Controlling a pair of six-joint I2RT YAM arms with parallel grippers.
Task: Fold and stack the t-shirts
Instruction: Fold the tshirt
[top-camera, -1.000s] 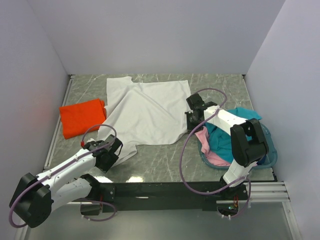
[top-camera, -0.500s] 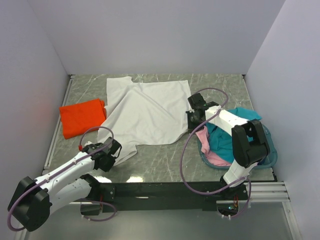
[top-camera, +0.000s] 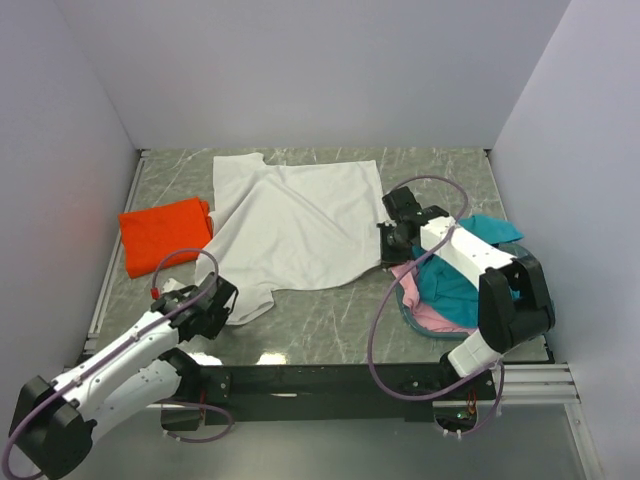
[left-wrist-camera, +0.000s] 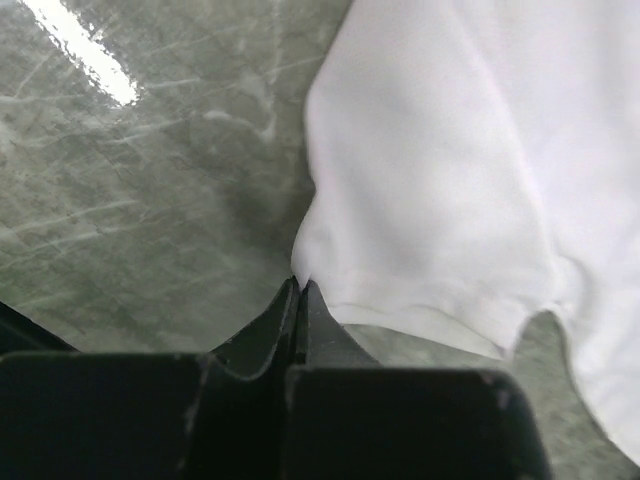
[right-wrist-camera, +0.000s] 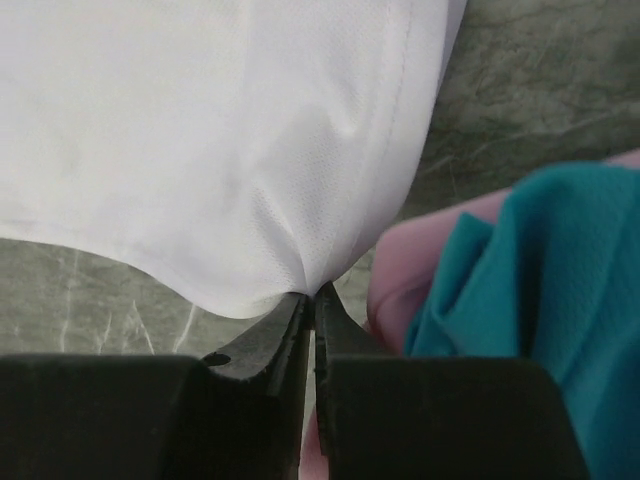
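White cotton t-shirt (top-camera: 290, 225) spread over middle of grey marbled table (top-camera: 330, 315), wrinkled. Left gripper (left-wrist-camera: 300, 285) clenched on its near-left corner, closest to arm bases. Right gripper (right-wrist-camera: 312, 292) pinched tight on shirt's right edge, cloth bunched at tips. Just right: crumpled pink t-shirt (top-camera: 406, 272) and teal t-shirt (top-camera: 452, 288) heaped in translucent teal plastic basket (top-camera: 420, 326). Folded bright orange t-shirt (top-camera: 163, 233) lies left, beside white shirt.

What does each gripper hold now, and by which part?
Both hold the white t-shirt: the left gripper pinches its near left corner, the right gripper its right edge.
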